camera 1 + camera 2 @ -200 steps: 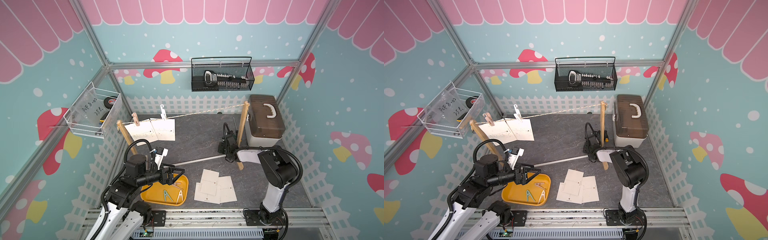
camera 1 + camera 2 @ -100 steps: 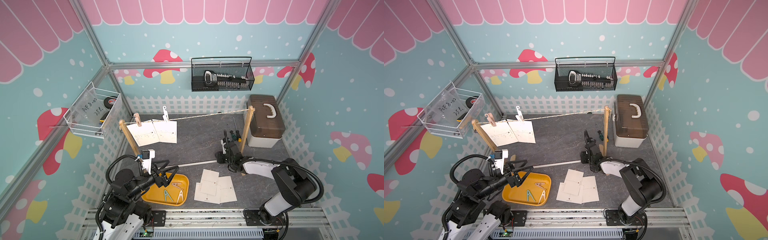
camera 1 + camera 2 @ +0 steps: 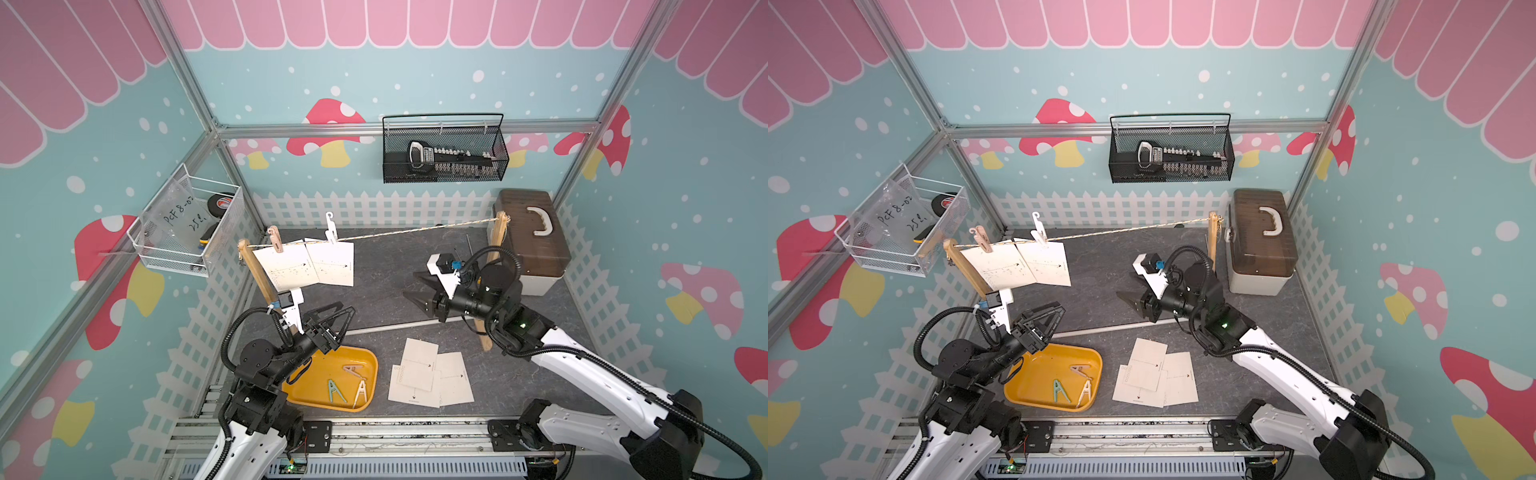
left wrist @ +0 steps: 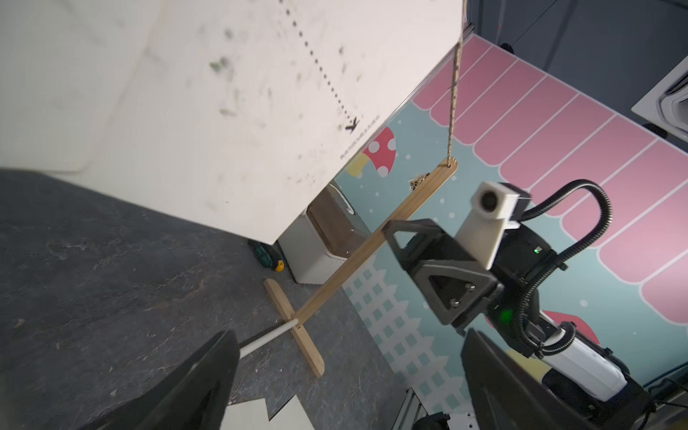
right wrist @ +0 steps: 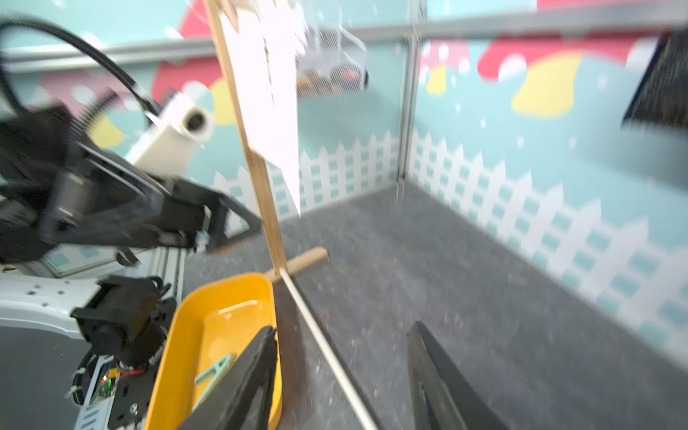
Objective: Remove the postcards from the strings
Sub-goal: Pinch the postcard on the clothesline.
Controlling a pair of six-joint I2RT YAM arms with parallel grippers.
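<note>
Spreading across the cell, the dark grey tabletop (image 3: 386, 282) carries a brown-lidded box (image 3: 528, 245) in its far right corner. The string (image 3: 415, 230) runs taut between a left post (image 3: 257, 270) and a right post (image 3: 496, 241), the latter just beside the box. In both top views the right claw (image 3: 410, 284) hovers above the tabletop near the right post, its jaws parted and empty, pointing toward the left end of the string. The left claw (image 3: 348, 308) is raised between the yellow tray (image 3: 372, 365) and the hanging cards, its jaws spread wide with nothing in them.

Two hanging postcards (image 3: 332, 264) overlap at the left end of the string, one under a pink clothespin (image 3: 274, 239), one under a white clothespin (image 3: 330, 226). Three flat postcards (image 3: 432, 378) lie overlapping on the tabletop, just right of the tray. Three loose clothespins (image 3: 334, 390) lie in the tray.
</note>
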